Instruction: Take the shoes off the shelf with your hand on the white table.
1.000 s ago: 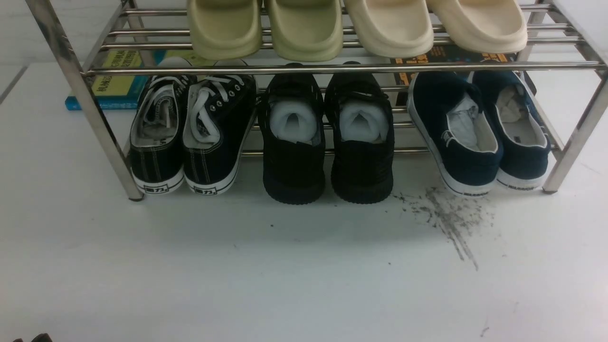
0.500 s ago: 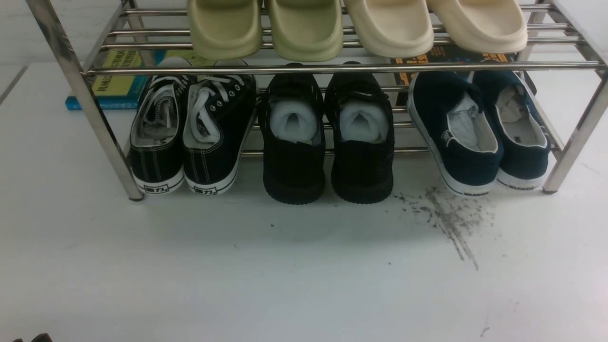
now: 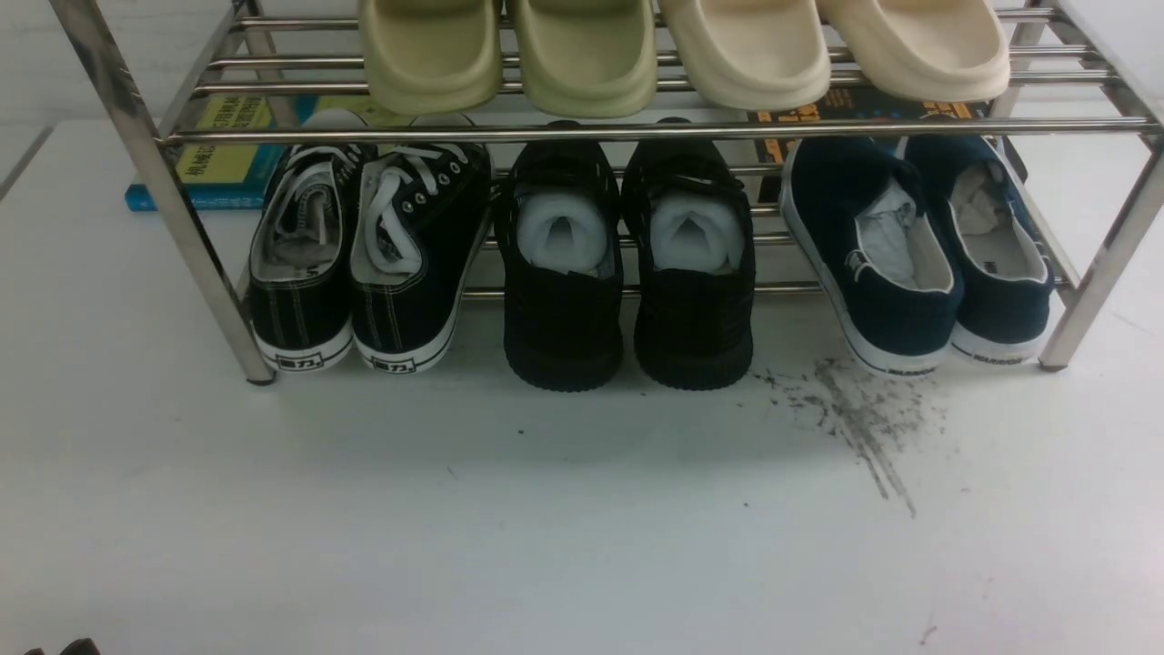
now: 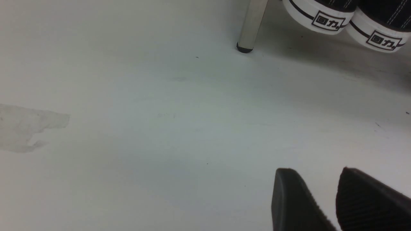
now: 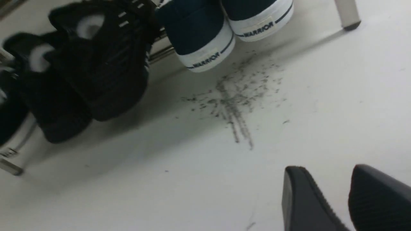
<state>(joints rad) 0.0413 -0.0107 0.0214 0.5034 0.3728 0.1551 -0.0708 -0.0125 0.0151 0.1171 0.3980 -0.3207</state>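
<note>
The blue shoes (image 3: 909, 318) sit on the bottom bars of the shiny metal shelf (image 3: 637, 132), at its right end. Their white heels point out at the room, and white paper is stuffed inside them. Beside them, in the middle, is a pair of all-black shoes (image 3: 627, 309). At the left end is a pair of black sneakers (image 3: 364, 273) with white laces. Green slippers (image 3: 509, 55) and cream slippers (image 3: 827, 45) rest on the top bars. The shelf stands on the white tabletop (image 3: 455, 546). Dark scuff marks (image 3: 855, 428) lie on the tabletop just in front of the blue shoes. The right arm's jaws are open and hold nothing. Their black fingertips (image 5: 305, 199) hang over the tabletop, near the marks and apart from the shoes. The left arm's jaws are open and empty too, low over the bare tabletop.
</note>
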